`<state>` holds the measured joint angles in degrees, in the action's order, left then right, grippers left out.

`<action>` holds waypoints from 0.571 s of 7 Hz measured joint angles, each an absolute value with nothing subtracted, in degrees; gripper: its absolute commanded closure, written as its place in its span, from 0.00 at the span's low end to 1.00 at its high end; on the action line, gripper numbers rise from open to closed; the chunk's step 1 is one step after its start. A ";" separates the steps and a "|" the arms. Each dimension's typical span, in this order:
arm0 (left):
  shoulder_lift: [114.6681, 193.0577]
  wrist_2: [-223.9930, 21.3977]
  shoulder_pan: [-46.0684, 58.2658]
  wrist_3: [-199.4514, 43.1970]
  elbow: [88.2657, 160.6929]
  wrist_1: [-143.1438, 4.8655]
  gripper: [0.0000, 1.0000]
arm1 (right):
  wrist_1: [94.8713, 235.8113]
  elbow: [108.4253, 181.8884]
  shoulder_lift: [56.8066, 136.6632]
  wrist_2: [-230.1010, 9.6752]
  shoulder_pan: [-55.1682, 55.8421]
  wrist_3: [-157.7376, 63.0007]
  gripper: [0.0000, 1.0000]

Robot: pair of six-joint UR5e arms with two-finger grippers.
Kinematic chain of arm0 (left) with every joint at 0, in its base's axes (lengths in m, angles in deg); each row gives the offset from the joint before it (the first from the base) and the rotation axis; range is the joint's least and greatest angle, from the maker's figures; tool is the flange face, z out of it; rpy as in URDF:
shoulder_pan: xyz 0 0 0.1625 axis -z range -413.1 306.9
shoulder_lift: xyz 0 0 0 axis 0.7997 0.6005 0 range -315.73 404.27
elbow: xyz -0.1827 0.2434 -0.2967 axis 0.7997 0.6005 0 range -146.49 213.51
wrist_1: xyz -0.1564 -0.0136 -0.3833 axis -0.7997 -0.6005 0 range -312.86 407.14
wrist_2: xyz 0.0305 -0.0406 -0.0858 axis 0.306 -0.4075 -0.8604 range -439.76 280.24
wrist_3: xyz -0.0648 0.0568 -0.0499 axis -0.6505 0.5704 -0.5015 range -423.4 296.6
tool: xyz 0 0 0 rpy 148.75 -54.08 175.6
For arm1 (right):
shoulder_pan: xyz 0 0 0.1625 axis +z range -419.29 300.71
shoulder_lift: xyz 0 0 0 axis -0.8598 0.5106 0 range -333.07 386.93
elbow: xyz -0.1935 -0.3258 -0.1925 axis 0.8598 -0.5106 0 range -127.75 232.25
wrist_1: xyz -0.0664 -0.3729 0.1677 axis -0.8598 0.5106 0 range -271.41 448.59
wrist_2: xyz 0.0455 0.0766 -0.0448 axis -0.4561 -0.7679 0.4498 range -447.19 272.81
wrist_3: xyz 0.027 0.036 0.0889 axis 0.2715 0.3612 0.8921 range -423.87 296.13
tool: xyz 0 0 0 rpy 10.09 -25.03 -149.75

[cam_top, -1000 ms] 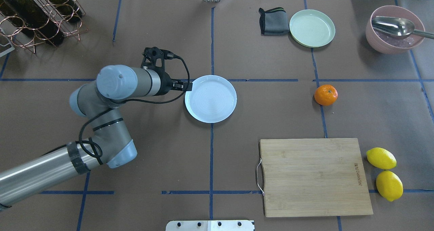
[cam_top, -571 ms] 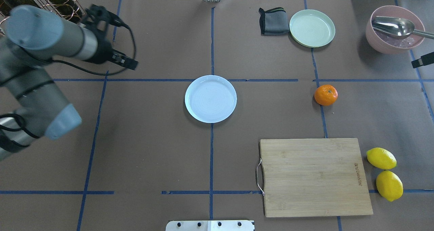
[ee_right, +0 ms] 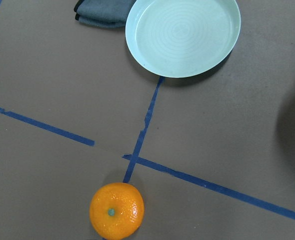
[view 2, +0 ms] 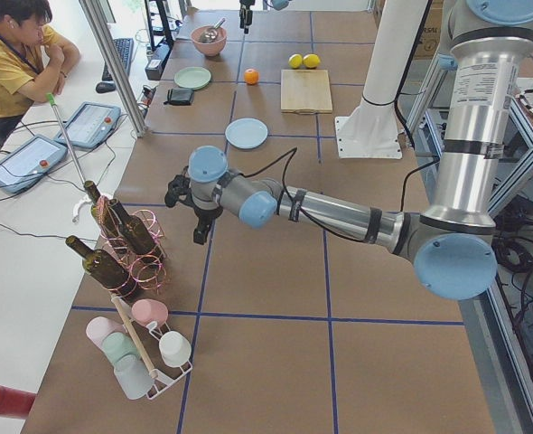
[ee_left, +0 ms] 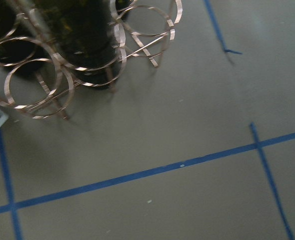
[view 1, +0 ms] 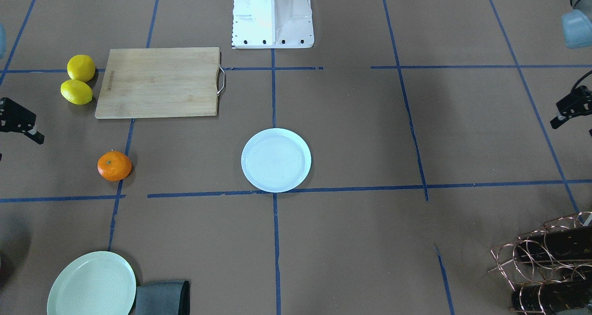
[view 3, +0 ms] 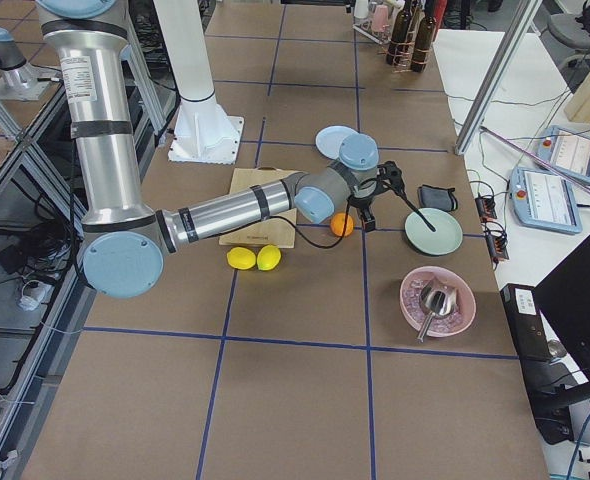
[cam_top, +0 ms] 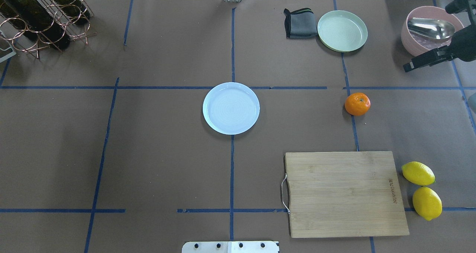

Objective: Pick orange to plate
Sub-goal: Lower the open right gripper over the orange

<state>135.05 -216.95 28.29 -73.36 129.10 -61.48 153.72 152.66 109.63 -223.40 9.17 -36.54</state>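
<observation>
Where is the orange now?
Overhead view: the orange sits on blue tape, right of the white plate, between the mint-green plate and the cutting board.

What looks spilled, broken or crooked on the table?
Nothing stands out. The orange sits whole on the table, the white plate lies flat and empty, and two lemons rest beside the cutting board.

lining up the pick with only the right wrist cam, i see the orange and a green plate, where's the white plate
observer: the white plate is at the table's centre, on the orange's left in the overhead view.
operator: what's near that path
observer: a cutting board lies nearer the robot's base than the orange, with two lemons beside its right edge.
operator: left arm?
observer: the left gripper hovers by the wine rack, well away from the white plate.
</observation>
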 measured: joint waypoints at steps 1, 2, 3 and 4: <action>132.07 -216.50 30.64 -67.04 127.79 -60.94 0.00 | 153.84 152.69 109.29 -223.36 8.37 -36.17 0.00; 130.15 -215.60 31.61 -63.31 127.47 -58.94 0.00 | 153.90 152.70 109.15 -223.32 7.82 -36.01 0.00; 129.21 -214.06 32.00 -59.57 127.80 -55.84 0.00 | 153.98 152.65 109.07 -223.02 6.95 -35.95 0.00; 128.59 -213.03 32.19 -55.43 128.24 -53.48 0.00 | 154.04 152.49 109.06 -221.13 5.09 -35.62 0.00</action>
<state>128.59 -213.03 32.19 -55.43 128.24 -53.48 154.04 152.49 109.06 -221.13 5.09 -35.62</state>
